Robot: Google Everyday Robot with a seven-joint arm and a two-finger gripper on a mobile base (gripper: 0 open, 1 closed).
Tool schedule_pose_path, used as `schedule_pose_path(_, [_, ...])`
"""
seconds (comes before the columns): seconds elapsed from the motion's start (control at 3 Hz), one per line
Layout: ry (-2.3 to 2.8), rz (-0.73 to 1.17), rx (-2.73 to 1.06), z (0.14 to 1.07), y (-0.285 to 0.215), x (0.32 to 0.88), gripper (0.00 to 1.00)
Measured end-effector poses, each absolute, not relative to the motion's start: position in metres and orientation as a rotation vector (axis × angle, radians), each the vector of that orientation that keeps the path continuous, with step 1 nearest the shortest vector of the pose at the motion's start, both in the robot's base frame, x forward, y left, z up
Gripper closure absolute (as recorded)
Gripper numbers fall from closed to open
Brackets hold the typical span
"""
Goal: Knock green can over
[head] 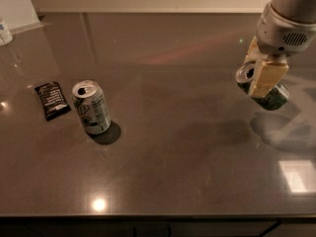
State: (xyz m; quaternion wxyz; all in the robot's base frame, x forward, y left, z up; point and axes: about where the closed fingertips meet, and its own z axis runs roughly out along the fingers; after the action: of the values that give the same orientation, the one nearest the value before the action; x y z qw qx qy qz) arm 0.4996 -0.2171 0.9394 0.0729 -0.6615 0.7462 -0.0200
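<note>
The green can [273, 97] is at the right of the dark countertop [177, 142]. It is dark green with a silver top that faces left. It is tilted far over and seems to hang above the counter, with its shadow lying below it. My gripper [260, 69] comes down from the upper right on a white arm. Its cream fingers [267, 76] are shut on the can's upper part, one in front and one behind.
A paler silver-white can [91, 107] with green print stands upright at the left. A black packet [52, 100] lies flat just left of it. A small white container [4, 32] and a white panel [17, 4] are at the far left back.
</note>
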Motion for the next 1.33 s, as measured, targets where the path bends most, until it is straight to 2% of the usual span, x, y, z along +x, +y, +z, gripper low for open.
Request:
schedule_pose_path(0.33, [2.317, -0.198, -2.062, 0.921, -0.240, 0.506, 1.00])
schedule_pose_path(0.67, [2.368, -0.308, -2.120, 0.905, -0.255, 0.508, 0.84])
schedule_pose_path(1.33, [2.394, -0.432, -2.226, 0.881, -0.264, 0.503, 0.37])
